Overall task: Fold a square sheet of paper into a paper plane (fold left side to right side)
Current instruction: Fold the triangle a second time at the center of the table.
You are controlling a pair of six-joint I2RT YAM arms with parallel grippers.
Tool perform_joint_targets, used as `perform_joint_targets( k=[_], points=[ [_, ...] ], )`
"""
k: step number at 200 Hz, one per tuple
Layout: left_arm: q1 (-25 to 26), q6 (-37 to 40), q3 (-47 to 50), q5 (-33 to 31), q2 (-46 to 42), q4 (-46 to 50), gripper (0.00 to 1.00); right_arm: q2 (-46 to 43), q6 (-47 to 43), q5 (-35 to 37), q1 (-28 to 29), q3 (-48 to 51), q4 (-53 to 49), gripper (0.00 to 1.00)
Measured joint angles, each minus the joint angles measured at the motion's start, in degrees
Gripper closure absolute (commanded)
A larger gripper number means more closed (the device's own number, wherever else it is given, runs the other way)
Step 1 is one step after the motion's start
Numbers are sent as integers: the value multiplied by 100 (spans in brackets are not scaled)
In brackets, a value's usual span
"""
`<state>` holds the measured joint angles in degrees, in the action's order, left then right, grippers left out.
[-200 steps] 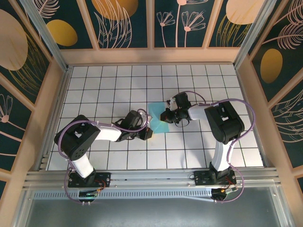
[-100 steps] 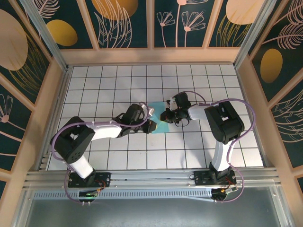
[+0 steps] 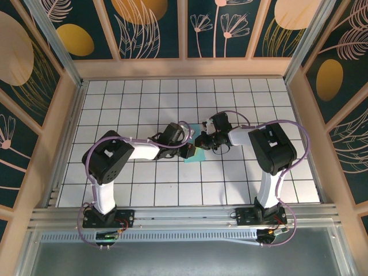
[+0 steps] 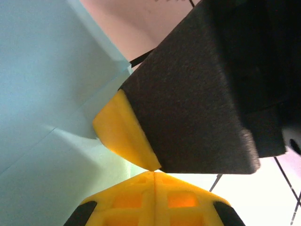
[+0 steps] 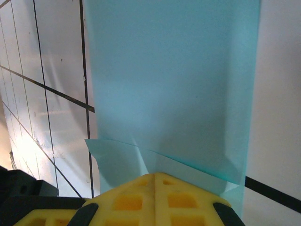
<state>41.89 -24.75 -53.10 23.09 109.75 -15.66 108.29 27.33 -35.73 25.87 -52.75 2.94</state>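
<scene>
The light-blue sheet of paper point(image 3: 194, 155) lies partly folded in the middle of the tiled table, mostly hidden under both grippers. My left gripper point(image 3: 191, 150) is shut, its tips on the paper's left part. My right gripper point(image 3: 199, 142) is shut too, pressing down on the paper from the right. In the left wrist view my shut yellow jaws point(image 4: 154, 172) meet the yellow fingertip point(image 4: 123, 134) of the right gripper over the paper point(image 4: 47, 94). In the right wrist view my shut jaws point(image 5: 154, 175) rest at a creased, overlapped edge of the paper point(image 5: 174, 84).
The white grid table point(image 3: 144, 103) is boxed in by wooden side walls point(image 3: 49, 138) and a back wall. Both arm bases stand on the metal rail point(image 3: 184, 221) at the near edge. The two wrists sit close together over the paper.
My left arm has swung right, bringing its shut gripper from the paper's lower left edge onto the paper beside the right gripper. The right arm has stayed put.
</scene>
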Motion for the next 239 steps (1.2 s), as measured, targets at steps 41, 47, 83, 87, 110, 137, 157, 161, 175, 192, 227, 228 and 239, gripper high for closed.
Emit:
perform_joint_targets(
  k=[41,47,83,87,110,137,157,161,175,192,227,228,239],
  points=[
    [0,59,63,-20,33,39,100,0,0,0,0,0,0,100],
    [0,63,74,-17,33,20,100,0,0,0,0,0,0,100],
    [0,74,313,-17,-50,-264,100,0,-2,0,0,0,0,100],
    [0,74,376,-15,-90,-291,100,0,-2,0,0,0,0,100],
    [0,72,752,-15,-354,-407,100,0,-2,0,0,0,-2,100],
    [0,72,1207,15,-715,-426,100,2,-2,0,0,-7,-15,100],
    [0,74,1499,28,-979,-411,100,4,-2,0,0,-26,-42,100],
    [0,72,1550,24,-1043,-391,100,4,-2,-2,0,-26,-42,100],
    [0,72,1676,-11,-1259,-304,99,4,-2,-15,0,-35,-48,100],
    [0,66,1700,-109,-1497,-275,96,4,-2,-15,0,-57,-83,100],
    [-20,-81,1700,-476,-1912,-278,87,-9,2,46,7,-142,-208,86],
    [-24,-83,1700,-490,-1919,-278,86,-13,7,52,7,-144,-212,85],
    [-55,-184,1694,-686,-1993,-273,76,-59,-9,101,7,-157,-240,77]
  ],
)
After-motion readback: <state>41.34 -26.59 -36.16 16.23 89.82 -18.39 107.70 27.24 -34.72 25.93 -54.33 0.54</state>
